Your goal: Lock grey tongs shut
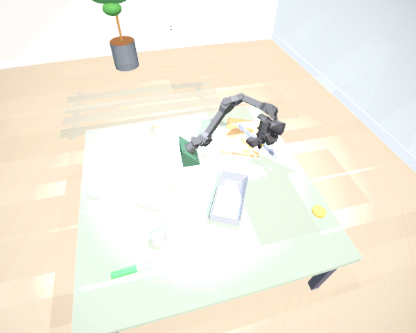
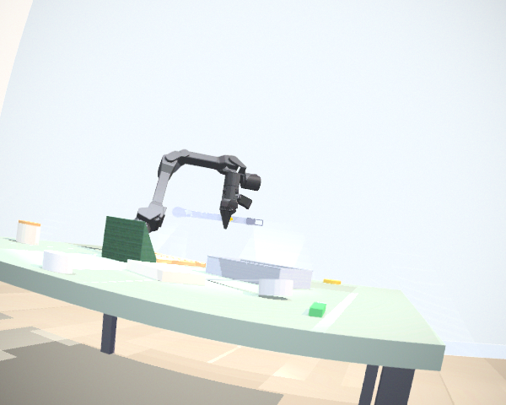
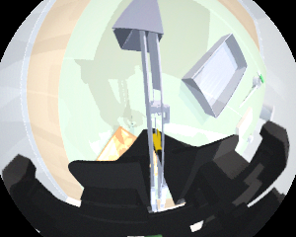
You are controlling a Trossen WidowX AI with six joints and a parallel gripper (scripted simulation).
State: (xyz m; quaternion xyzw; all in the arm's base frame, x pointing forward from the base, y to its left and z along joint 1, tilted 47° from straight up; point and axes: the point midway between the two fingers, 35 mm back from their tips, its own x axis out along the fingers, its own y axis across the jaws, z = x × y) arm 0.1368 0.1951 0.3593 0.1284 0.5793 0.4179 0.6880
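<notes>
My gripper [image 1: 260, 146] [image 2: 225, 224] [image 3: 148, 132] is shut on the grey tongs [image 1: 248, 134] [image 2: 209, 216] [image 3: 155, 74] near the middle of their length and holds them in the air. The tongs are nearly level in the exterior view, their left end slightly higher. Their two arms run close together and almost parallel in the wrist view; the lock's state does not show. The wooden board [image 1: 235, 131] [image 2: 183, 262] [image 3: 115, 148] lies below them, partly hidden by the arm and tongs. The roasting tin [image 1: 225, 219] [image 2: 240, 270] [image 3: 202, 100] stands beside the board, with no tongs in it.
A dark green wedge [image 1: 189, 155] [image 2: 125, 239] stands by the arm's base. A yellow disc [image 1: 319, 211] [image 2: 331, 282] lies near the right edge. A ladle-like utensil [image 1: 158, 238] and a green-handled tool [image 1: 124, 271] lie toward the front. An orange-rimmed jar [image 2: 28, 233] stands at far left.
</notes>
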